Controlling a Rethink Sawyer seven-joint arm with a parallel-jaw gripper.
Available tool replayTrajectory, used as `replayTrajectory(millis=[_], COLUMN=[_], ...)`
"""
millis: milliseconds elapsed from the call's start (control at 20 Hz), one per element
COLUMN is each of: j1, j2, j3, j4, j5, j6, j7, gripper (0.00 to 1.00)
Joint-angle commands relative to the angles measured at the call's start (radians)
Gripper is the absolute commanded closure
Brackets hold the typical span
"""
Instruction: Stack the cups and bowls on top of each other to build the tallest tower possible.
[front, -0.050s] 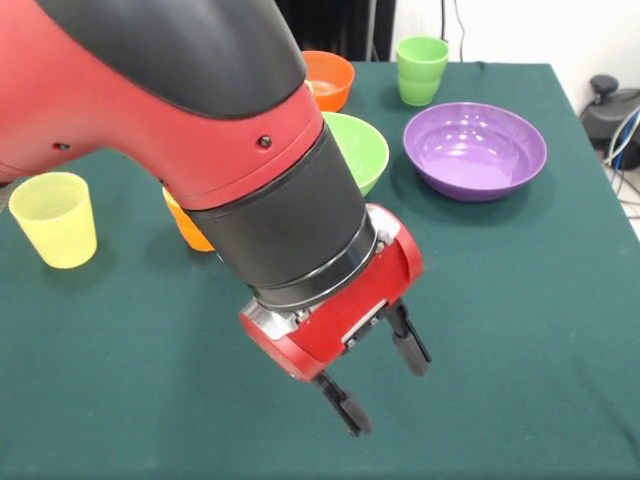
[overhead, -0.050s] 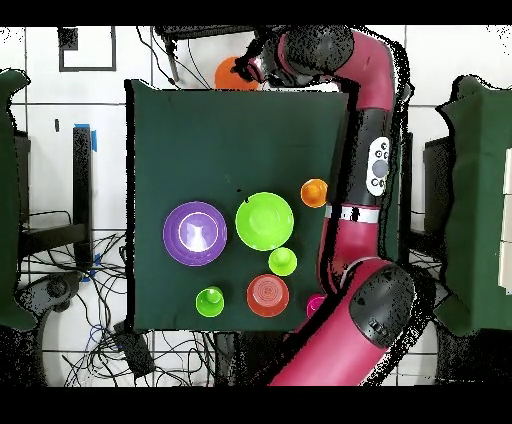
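While only two green cups are stacked together so far, the purple bowl, lime green bowl, small orange bowl and green stack are seen standing apart on the green table in the front view, with the pale yellow cup alone at nine o'clock and an orange cup half hidden behind the arm. Nothing is held: the gripper is seen released, fingers spread, hanging over bare cloth at six o'clock from the bowls. A reach phase is judged to be in hand. Next, a piece must be chosen, likely a bowl as base, and the gripper lowered over its rim.
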Motion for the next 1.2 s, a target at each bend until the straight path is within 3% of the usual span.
replayTrajectory(millis=[50, 450, 750, 1200], j1=[-0.001, 0.005, 0.036, 0.043], j2=[-0.014, -0.013, -0.024, -0.067], j3=[-0.259, -0.339, -0.376, -0.455], j4=[0.054, 0.067, 0.032, 0.064], j5=[0.025, 0.093, 0.147, 0.209], j6=[-0.095, -0.18, -0.172, -0.224], j7=[0.178, 0.156, 0.135, 0.157], gripper=[0.0, 0.0, 0.0, 0.0])
